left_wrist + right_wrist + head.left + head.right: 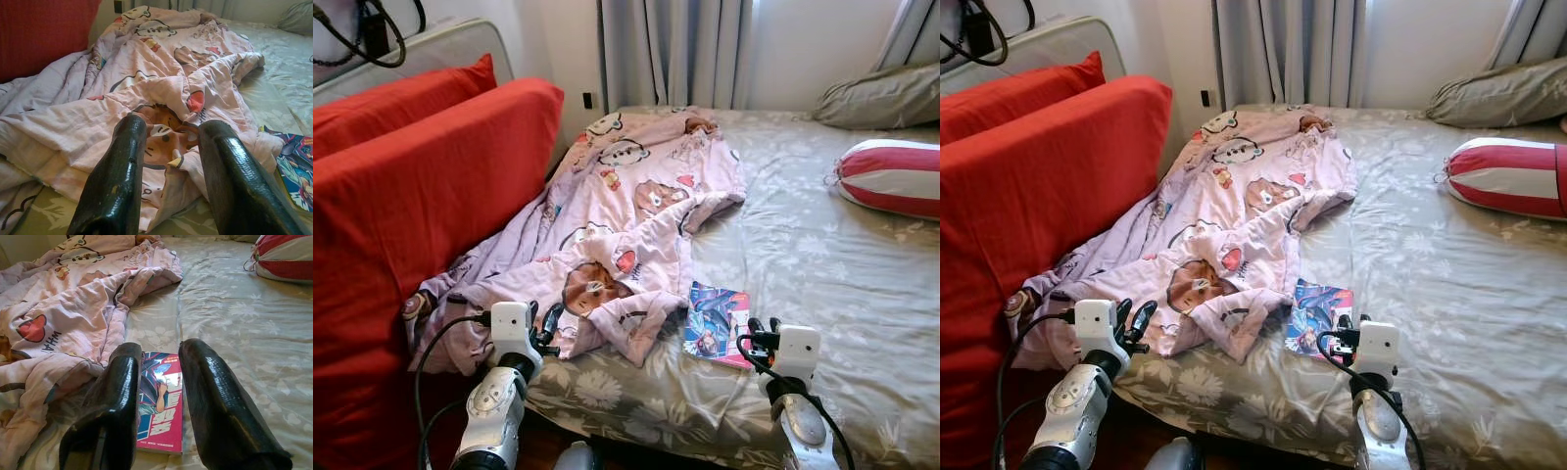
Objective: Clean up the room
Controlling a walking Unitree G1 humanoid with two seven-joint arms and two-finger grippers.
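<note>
**A bedroom in a lived-in home**

We are looking at a bedroom. A wide bed (822, 284) with a grey-green floral sheet takes up most of the room, and a rumpled pink cartoon-print blanket (626, 225) lies across it. A red-and-white striped bolster (891, 176) and a grey pillow (876, 98) rest near its head. Red cushions (421, 186) stand along one side. Grey curtains (671, 54) hang behind the bed against plain white walls, and a comic book (715, 323) lies on the sheet.
</note>
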